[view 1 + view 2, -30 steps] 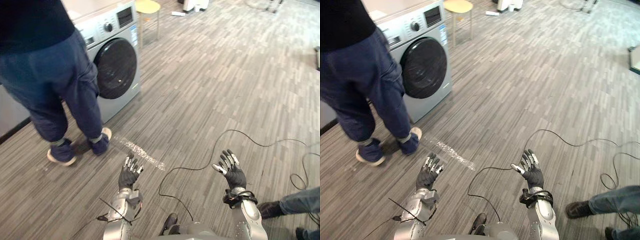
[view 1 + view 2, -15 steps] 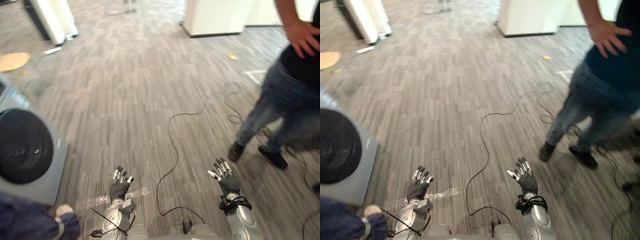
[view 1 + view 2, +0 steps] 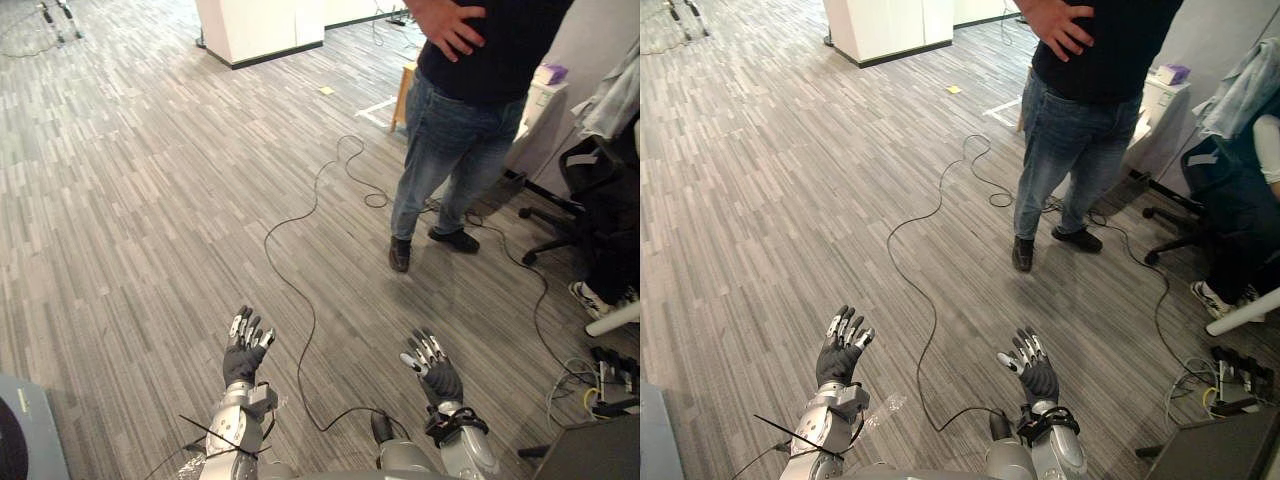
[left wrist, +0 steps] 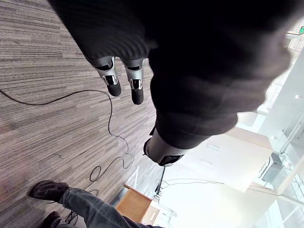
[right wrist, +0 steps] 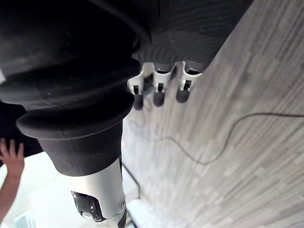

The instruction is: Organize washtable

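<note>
Far left, at the lower edge of the head views, sits the corner of a grey appliance (image 3: 28, 432) on the wood-pattern floor (image 3: 150, 200). Next to it the left hand (image 3: 238, 362) is raised above the floor, fingers pointing forward. Its fingers (image 4: 112, 81) are straight and spread, closed round no object. Farther back stands a white cabinet (image 3: 260, 25). The right hand (image 3: 443, 382) is held at the same height and well apart from the left. Its fingers (image 5: 159, 92) are likewise straight and spread, so both hands are open. Beyond the right hand a person (image 3: 455, 130) in jeans and dark shoes stands with one hand on the hip, just in front of a wooden cabinet (image 3: 403, 92). Far right is a dark office chair (image 3: 585, 175) with a power strip (image 3: 612, 365) near it, and a dark box (image 3: 590, 455) in the lower corner. Location of the washtable cannot be told from these views.
</note>
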You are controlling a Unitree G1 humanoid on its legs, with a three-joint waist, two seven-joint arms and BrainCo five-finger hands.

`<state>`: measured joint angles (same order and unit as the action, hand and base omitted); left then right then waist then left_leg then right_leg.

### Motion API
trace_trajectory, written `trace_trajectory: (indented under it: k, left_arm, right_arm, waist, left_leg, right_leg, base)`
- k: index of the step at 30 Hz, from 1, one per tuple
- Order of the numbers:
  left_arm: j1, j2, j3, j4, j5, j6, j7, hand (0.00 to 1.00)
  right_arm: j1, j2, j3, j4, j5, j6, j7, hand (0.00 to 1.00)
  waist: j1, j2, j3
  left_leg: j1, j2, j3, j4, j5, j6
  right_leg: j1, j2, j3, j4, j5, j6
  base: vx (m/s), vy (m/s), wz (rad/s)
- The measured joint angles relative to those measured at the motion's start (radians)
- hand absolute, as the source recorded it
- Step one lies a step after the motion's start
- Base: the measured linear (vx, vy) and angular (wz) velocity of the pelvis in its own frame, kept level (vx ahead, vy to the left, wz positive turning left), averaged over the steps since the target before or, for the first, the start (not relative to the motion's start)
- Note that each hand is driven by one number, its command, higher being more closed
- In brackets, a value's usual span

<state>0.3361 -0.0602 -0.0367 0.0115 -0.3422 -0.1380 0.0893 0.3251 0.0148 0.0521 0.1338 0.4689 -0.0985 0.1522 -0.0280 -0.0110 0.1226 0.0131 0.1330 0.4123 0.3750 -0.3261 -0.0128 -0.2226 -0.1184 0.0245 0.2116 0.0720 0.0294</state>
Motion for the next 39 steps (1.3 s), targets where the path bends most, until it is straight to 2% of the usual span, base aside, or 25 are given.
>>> trace_trajectory:
  k: [2, 4, 8, 9, 14, 17, 22, 27, 28, 29, 37, 39]
  left_arm:
    - [0.003, 0.002, 0.0, 0.001, 0.0, 0.002, -0.001, 0.0]
    - [0.0, 0.004, 0.002, 0.001, 0.0, 0.002, -0.002, 0.0]
    - [0.002, 0.001, 0.007, 0.01, 0.0, 0.003, -0.003, 0.0]
    - [0.001, 0.063, -0.013, 0.064, 0.001, 0.005, -0.025, 0.0]
    - [0.001, 0.063, -0.013, 0.064, 0.001, 0.005, -0.025, 0.0]
    - [-0.001, 0.063, -0.012, 0.075, -0.001, 0.011, -0.023, 0.0]
    - [-0.003, 0.065, -0.012, 0.156, -0.049, 0.048, 0.001, 0.0]
    - [-0.028, 0.066, -0.016, 0.209, -0.09, 0.056, 0.032, 0.0]
    - [-0.045, 0.068, -0.024, 0.225, -0.091, 0.055, 0.045, 0.0]
    - [-0.059, 0.076, -0.034, 0.237, -0.102, 0.054, 0.048, 0.0]
    - [-0.066, 0.075, -0.03, 0.26, -0.119, 0.053, 0.05, 0.0]
    - [-0.076, 0.079, -0.03, 0.26, -0.119, 0.051, 0.064, 0.0]
  right_arm:
    - [-0.004, 0.0, 0.016, 0.008, -0.009, 0.0, 0.01, 0.0]
    - [-0.016, -0.004, 0.019, 0.033, -0.009, 0.0, 0.025, 0.0]
    - [-0.023, -0.033, 0.026, 0.083, -0.008, 0.012, 0.028, 0.0]
    - [-0.064, -0.064, 0.042, 0.16, -0.008, 0.019, 0.046, 0.0]
    - [-0.064, -0.064, 0.042, 0.16, -0.008, 0.019, 0.046, 0.0]
    - [-0.07, -0.061, 0.035, 0.188, -0.006, 0.019, 0.004, 0.0]
    - [-0.094, -0.037, -0.012, 0.273, 0.031, 0.022, -0.142, 0.0]
    - [-0.1, -0.029, -0.027, 0.278, 0.028, 0.022, -0.256, 0.0]
    - [-0.104, -0.025, -0.036, 0.28, 0.015, 0.022, -0.261, 0.0]
    - [-0.117, -0.022, -0.02, 0.286, -0.052, 0.022, -0.257, 0.0]
    - [-0.177, -0.022, 0.01, 0.295, -0.076, 0.021, -0.241, 0.0]
    - [-0.191, -0.023, 0.026, 0.312, -0.082, 0.021, -0.241, 0.0]
  waist:
    - [0.0, -0.004, -0.003]
    - [-0.003, -0.011, -0.009]
    - [0.002, 0.008, -0.015]
    - [-0.011, -0.002, -0.069]
    - [-0.011, -0.003, -0.069]
    - [-0.01, -0.003, -0.07]
    - [-0.009, -0.006, -0.071]
    - [-0.006, -0.008, -0.07]
    - [-0.003, -0.009, -0.069]
    - [0.015, -0.012, -0.068]
    - [0.023, -0.02, -0.061]
    - [0.029, -0.03, -0.054]
  left_leg:
    - [0.015, -0.002, -0.01, -0.007, 0.005, -0.01]
    - [0.011, -0.011, -0.042, -0.04, 0.021, -0.024]
    - [-0.006, -0.011, -0.076, -0.086, 0.051, -0.037]
    - [0.036, -0.063, -0.16, -0.234, 0.14, -0.034]
    - [0.036, -0.063, -0.16, -0.234, 0.14, -0.034]
    - [0.037, -0.062, -0.16, -0.237, 0.141, -0.034]
    - [0.062, -0.062, -0.156, -0.278, 0.158, -0.038]
    - [0.08, -0.061, -0.154, -0.306, 0.171, -0.041]
    - [0.08, -0.06, -0.152, -0.309, 0.173, -0.042]
    - [0.081, -0.054, -0.158, -0.321, 0.179, -0.047]
    - [0.083, -0.047, -0.17, -0.333, 0.188, -0.056]
    - [0.076, -0.048, -0.171, -0.335, 0.188, -0.056]
  right_leg:
    - [0.012, -0.016, -0.045, 0.023, -0.015, 0.041]
    - [0.019, -0.021, -0.067, 0.003, -0.017, 0.04]
    - [0.039, -0.018, -0.109, -0.076, 0.009, 0.042]
    - [0.168, -0.024, -0.185, -0.309, 0.132, 0.04]
    - [0.168, -0.024, -0.185, -0.309, 0.132, 0.04]
    - [0.168, -0.024, -0.191, -0.31, 0.132, 0.04]
    - [0.174, -0.024, -0.2, -0.315, 0.131, 0.04]
    - [0.184, -0.024, -0.216, -0.316, 0.127, 0.042]
    - [0.184, -0.024, -0.219, -0.317, 0.127, 0.042]
    - [0.183, -0.025, -0.247, -0.317, 0.123, 0.041]
    - [0.183, -0.022, -0.286, -0.317, 0.119, 0.039]
    - [0.183, -0.023, -0.298, -0.317, 0.118, 0.039]
  base:
    - [0.0, -0.025, 0.01]
    - [-0.02, -0.084, 0.29]
    - [-0.01, -0.058, 0.25]
    - [0.0, -0.01, 0.03]
    - [0.0, 0.0, 0.0]
    - [0.0, 0.0, 0.0]
    - [0.0, 0.0, 0.0]
    - [-0.02, -0.02, 0.05]
    - [-0.04, -0.041, 0.11]
    - [-0.03, -0.047, 0.16]
    - [-0.01, -0.018, 0.07]
    - [-0.05, -0.018, 0.02]
